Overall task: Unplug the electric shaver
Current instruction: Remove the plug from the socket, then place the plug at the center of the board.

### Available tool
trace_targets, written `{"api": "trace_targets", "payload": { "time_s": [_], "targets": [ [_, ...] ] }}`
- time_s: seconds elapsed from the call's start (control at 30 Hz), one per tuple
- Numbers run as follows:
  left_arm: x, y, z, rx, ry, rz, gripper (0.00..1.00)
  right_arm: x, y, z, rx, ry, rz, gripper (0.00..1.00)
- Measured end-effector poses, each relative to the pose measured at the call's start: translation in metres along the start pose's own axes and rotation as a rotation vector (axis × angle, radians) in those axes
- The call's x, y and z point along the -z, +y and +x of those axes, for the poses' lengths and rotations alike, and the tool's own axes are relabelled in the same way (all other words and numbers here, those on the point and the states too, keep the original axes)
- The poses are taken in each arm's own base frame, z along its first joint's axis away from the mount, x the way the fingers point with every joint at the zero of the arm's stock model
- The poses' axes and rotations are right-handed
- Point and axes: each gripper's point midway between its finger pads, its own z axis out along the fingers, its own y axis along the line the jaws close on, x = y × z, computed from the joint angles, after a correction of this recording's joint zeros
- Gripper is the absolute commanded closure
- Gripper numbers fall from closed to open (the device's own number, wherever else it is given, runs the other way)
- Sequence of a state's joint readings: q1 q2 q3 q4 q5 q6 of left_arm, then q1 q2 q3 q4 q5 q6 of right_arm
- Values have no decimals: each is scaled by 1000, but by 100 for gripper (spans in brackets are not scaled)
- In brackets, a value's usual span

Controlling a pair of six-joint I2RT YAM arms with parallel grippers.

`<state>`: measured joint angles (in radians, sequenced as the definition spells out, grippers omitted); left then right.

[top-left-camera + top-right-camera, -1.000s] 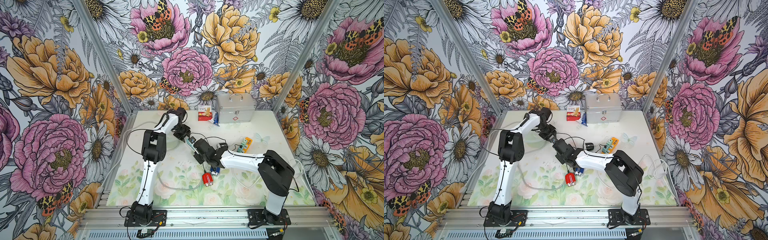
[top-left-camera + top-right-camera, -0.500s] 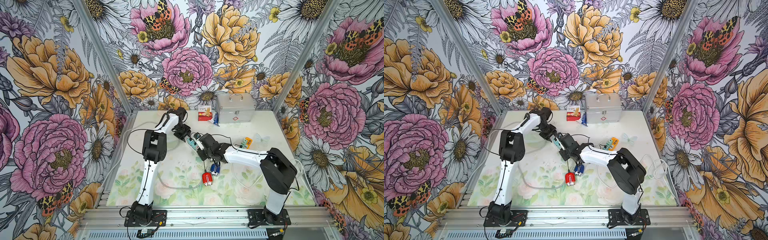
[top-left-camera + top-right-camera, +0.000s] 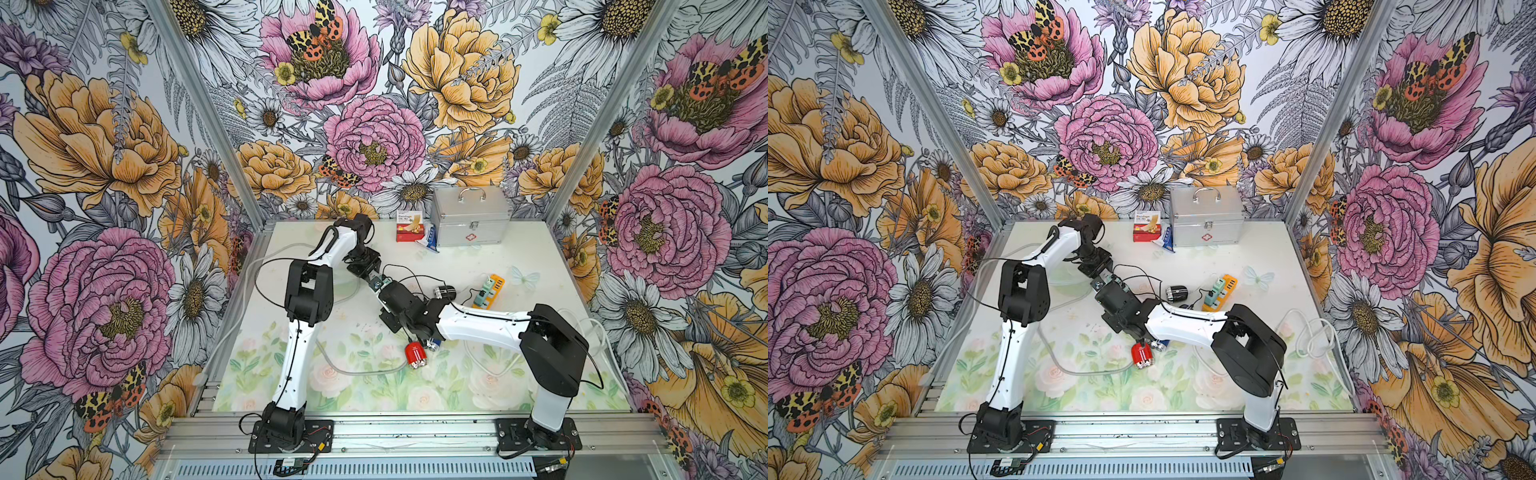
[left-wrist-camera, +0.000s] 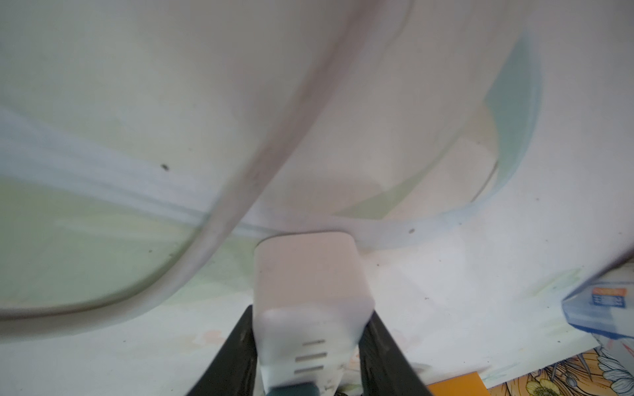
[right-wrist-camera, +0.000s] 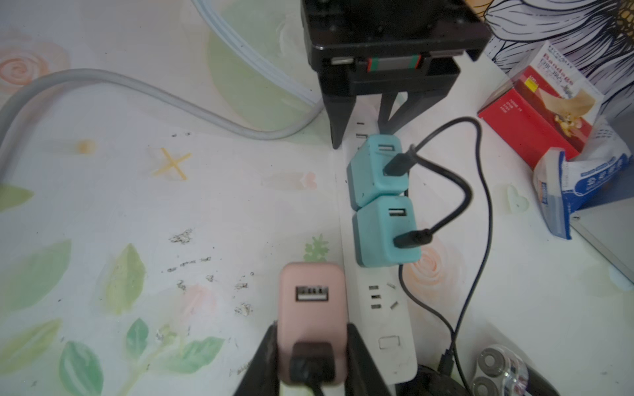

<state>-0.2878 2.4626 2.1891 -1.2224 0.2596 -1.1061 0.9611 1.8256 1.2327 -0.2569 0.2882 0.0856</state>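
My right gripper (image 5: 310, 329) is shut on a pink USB adapter (image 5: 310, 298) with a black cable plugged into it. The adapter hangs just beside the white power strip (image 5: 380, 308), whose nearest socket slots are bare. Across from it, my left gripper (image 4: 312, 308) is shut on the far end of that power strip (image 4: 308, 274). Two teal adapters (image 5: 377, 171) with black cables sit in the strip between the grippers. A shaver head with round silver cutters (image 5: 497, 370) lies by the strip. In both top views the grippers (image 3: 380, 284) meet mid-table, near a black shaver (image 3: 444, 292).
A red shaver (image 3: 415, 356) and a blue one (image 3: 434, 344) lie under my right forearm. An orange power strip (image 3: 492, 289) lies to the right. A red box (image 3: 409, 232) and a metal case (image 3: 469, 224) stand at the back. A grey cable (image 5: 137, 85) loops at the left.
My right wrist has shifted slightly over the strip with the pink adapter in its grip. The left gripper stays shut on the strip's end.
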Motion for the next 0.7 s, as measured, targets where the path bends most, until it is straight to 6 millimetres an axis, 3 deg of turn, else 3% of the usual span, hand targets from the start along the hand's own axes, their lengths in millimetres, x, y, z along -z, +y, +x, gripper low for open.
{"api": "trace_targets", "payload": {
  "time_s": [0.23, 0.4, 0.7],
  "targets": [
    [0, -1, -1, 10, 1, -6, 75, 3, -5, 7, -34, 18, -86, 99],
    [0, -6, -4, 16, -6, -5, 73, 7, 10, 20, -49, 42, -220, 97],
    [1, -26, -17, -21, -73, 52, 52, 1, 42, 39, -87, 109, -432, 94]
  ]
}}
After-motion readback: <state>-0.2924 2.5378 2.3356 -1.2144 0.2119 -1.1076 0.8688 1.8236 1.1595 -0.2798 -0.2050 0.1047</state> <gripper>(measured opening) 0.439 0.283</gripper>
